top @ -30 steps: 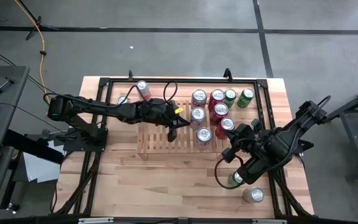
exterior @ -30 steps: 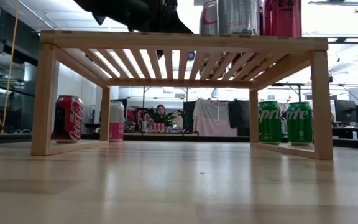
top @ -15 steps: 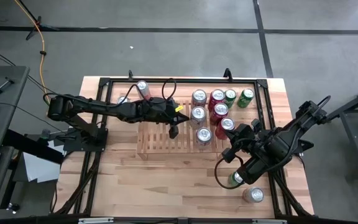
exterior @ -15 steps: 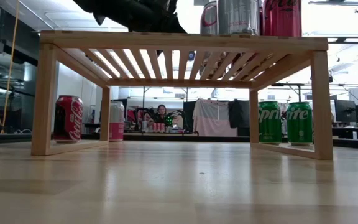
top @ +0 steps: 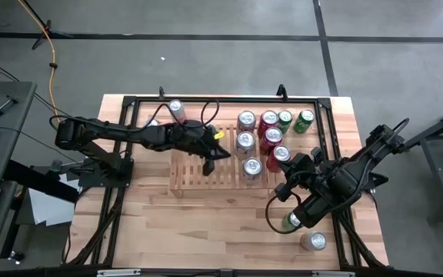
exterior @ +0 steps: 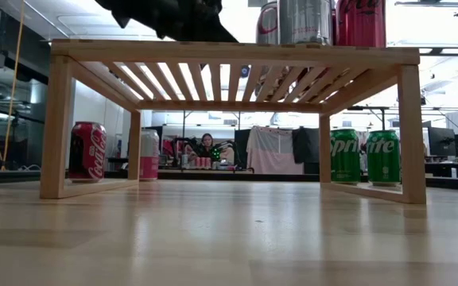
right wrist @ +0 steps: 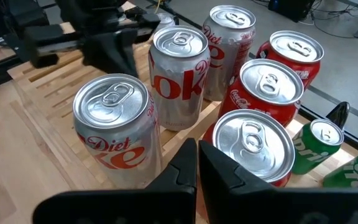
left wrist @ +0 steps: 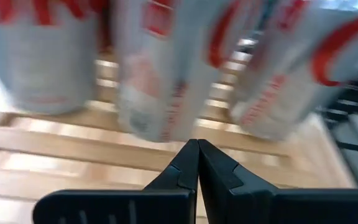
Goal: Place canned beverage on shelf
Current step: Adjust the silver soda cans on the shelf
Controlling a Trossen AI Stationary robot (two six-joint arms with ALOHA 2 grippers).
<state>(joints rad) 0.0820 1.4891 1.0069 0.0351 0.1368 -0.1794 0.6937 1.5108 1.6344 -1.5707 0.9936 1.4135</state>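
The shelf (top: 206, 171), a low rack of light wooden slats, holds three silver Diet Coke cans (top: 244, 141) and three red cans (top: 272, 136) standing upright at its right end. My left gripper (top: 221, 154) is shut and empty, hovering over the shelf's middle just left of the silver cans (left wrist: 160, 68). In the low view it shows dark above the shelf top (exterior: 229, 36). My right gripper (right wrist: 197, 149), also shut and empty, hangs above the shelf's near right corner and looks over the can tops (right wrist: 180, 40).
Two green Sprite cans (top: 294, 118) stand on the table behind the shelf's right end. Two more cans (top: 177, 108) stand at its far left. A green can (top: 292, 221) and a silver can (top: 312, 241) stand near the right front. Bare slats lie left of the cans.
The shut fingers of my left gripper have drawn back a little to the left, still pointing toward the cans on the right. The cans and my right arm have kept still.
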